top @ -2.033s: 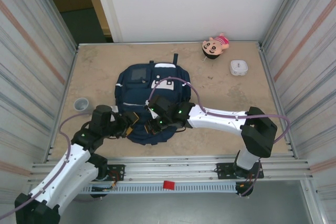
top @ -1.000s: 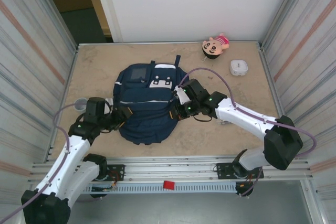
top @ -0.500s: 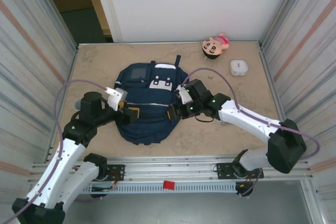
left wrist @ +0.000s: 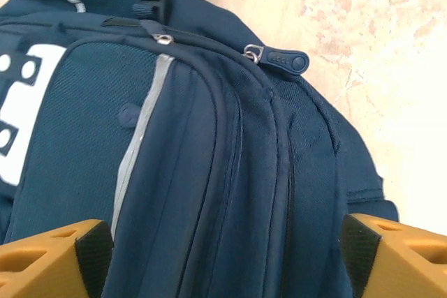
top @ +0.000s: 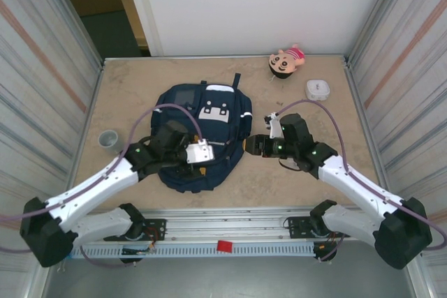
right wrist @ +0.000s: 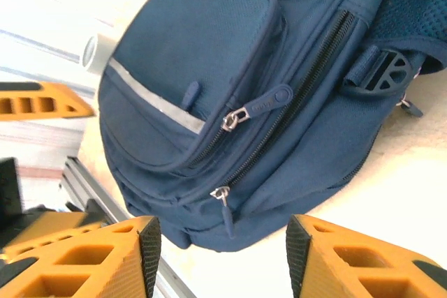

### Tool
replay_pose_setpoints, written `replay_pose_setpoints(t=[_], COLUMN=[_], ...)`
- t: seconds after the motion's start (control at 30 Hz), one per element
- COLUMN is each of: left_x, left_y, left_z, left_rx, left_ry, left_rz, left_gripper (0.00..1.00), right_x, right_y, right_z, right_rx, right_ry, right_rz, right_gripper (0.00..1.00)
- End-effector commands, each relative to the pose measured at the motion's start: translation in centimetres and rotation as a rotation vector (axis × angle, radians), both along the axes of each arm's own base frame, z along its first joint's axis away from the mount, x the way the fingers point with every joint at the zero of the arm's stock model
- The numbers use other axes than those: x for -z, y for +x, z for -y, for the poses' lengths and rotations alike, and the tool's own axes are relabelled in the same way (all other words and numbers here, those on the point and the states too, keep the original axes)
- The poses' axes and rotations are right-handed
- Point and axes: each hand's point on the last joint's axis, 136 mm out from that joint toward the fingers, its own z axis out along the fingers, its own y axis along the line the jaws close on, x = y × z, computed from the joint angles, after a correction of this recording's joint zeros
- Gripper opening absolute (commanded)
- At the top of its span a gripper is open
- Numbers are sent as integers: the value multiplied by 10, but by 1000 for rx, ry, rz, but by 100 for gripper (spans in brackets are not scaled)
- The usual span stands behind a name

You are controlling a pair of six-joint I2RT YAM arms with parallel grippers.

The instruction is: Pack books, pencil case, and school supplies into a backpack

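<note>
At mid-table the navy backpack (top: 202,127) lies flat, the left gripper (left wrist: 227,243) above its lower front, fingers spread wide and empty, the right gripper (right wrist: 223,241) just beside its right-arm side, fingers parted, grasping nothing.

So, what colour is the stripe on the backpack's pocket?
Pale grey stripe on the navy backpack; right wrist view shows it best.

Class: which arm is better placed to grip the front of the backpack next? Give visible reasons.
Probably left: the left gripper hangs open directly above the backpack, while the right gripper sits off its side edge.
</note>
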Motion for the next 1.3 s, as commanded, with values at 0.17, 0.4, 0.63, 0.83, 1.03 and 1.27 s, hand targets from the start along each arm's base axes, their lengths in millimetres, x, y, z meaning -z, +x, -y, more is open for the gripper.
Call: replay_pose_setpoints(t=[0.17,0.4,0.63,0.83,1.03,1.27], left_x=[0,15,24,41,18,-20], left_y=[27,24,9,27,22,9], left_z=[24,23,29,27,36,33], left_rx=[63,61,98,25,-24,-52], left_ry=[37,46,6,20,-137,-515], left_rz=[150,119,39,90,34,-68], left_gripper=[85,85,88,75,37,4], right_x=[-27,-19,-16,-23,-16,-4], right_y=[11,12,12,15,11,2], right_z=[1,5,5,6,9,-2], right_rx=[63,72,71,94,92,48], right_ry=[188,176,174,208,184,134], right_rz=[42,18,10,26,10,8], right_gripper=[50,52,55,54,55,57])
